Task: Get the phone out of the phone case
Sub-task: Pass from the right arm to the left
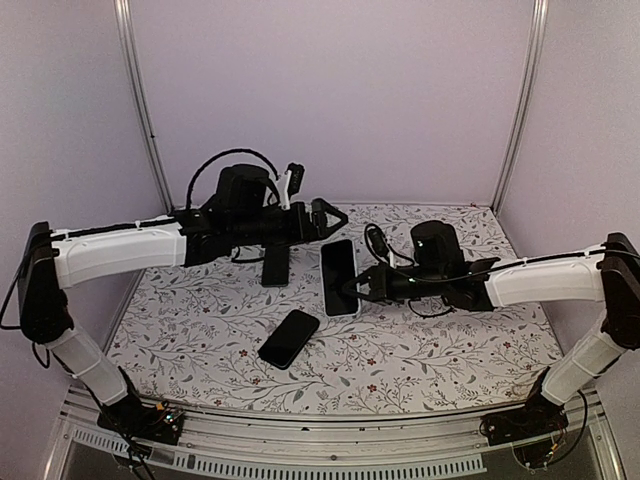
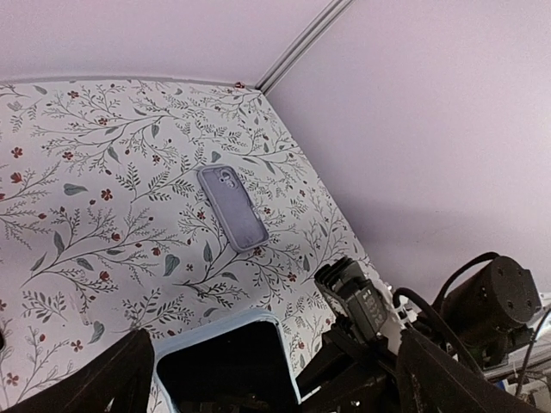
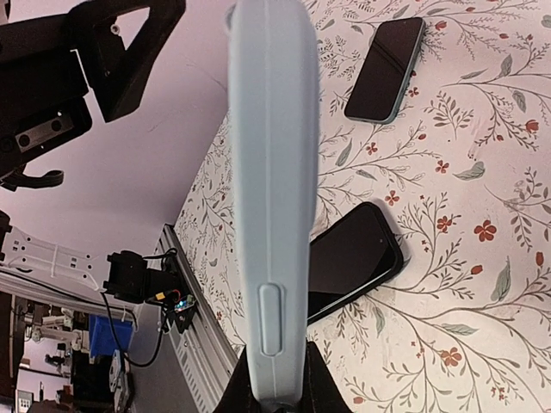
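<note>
The phone in its pale blue, soft-edged case (image 1: pixel 339 277) sits at the middle of the floral-patterned table (image 1: pixel 420 350), and appears to be lifted off it rather than lying flat. The right gripper (image 1: pixel 362 287) is clamped on its near end. In the right wrist view the case stands edge-on, rising straight out of the closed fingers (image 3: pixel 303 391) with the side button facing the camera. Its long axis therefore runs away from the right gripper toward the back of the table, where the left gripper (image 1: pixel 330 213) hangs just past the far end. In the left wrist view the fingers (image 2: pixel 95 379) are spread wide and hold nothing. The dark screen and pale rim of the case's free end lie low between them, screen toward that camera. The left arm is thus the nearer one to the free end, and by judgement the next move turns on it coming down along that axis to catch the case rim while the right holds firm. Two other dark phones, one near the front (image 1: pixel 289 338) and one further back (image 1: pixel 275 265), lie flat and apart from both grippers.
</note>
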